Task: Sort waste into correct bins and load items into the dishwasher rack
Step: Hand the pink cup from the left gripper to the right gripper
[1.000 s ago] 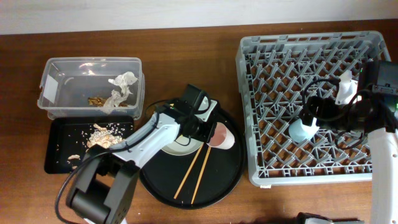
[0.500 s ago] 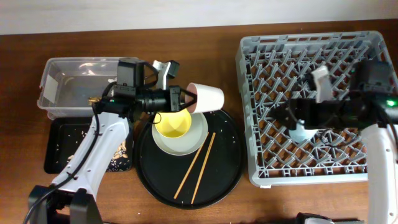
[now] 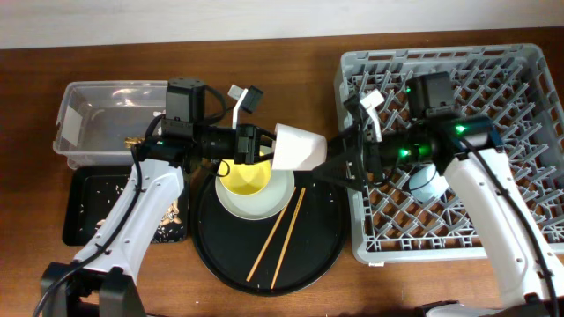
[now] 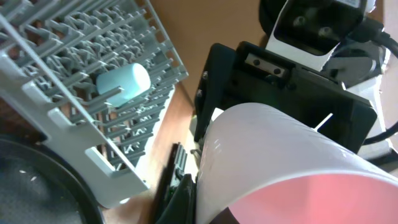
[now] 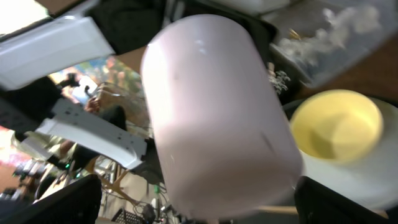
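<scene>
Aloft, tipped sideways above the far rim of the large round black tray point(image 3: 317, 238): pale pink plastic cup point(image 3: 300, 147), rim pinched by left gripper point(image 3: 264, 145); right gripper point(image 3: 337, 164) spread wide at its base, beside square grey lattice rack point(image 3: 520, 70).

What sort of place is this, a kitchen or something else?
Probably a test bench set up as a dish-clearing station, not a real kitchen: two robot arms work over a wooden table with a grey dishwasher rack, a plate on a round black tray, and a clear tub for waste.

The pink cup point(image 3: 295, 146) hangs sideways over the plate point(image 3: 280, 189) edge; the blue cup point(image 3: 428, 182) lies in the rack point(image 3: 520, 55).
</scene>
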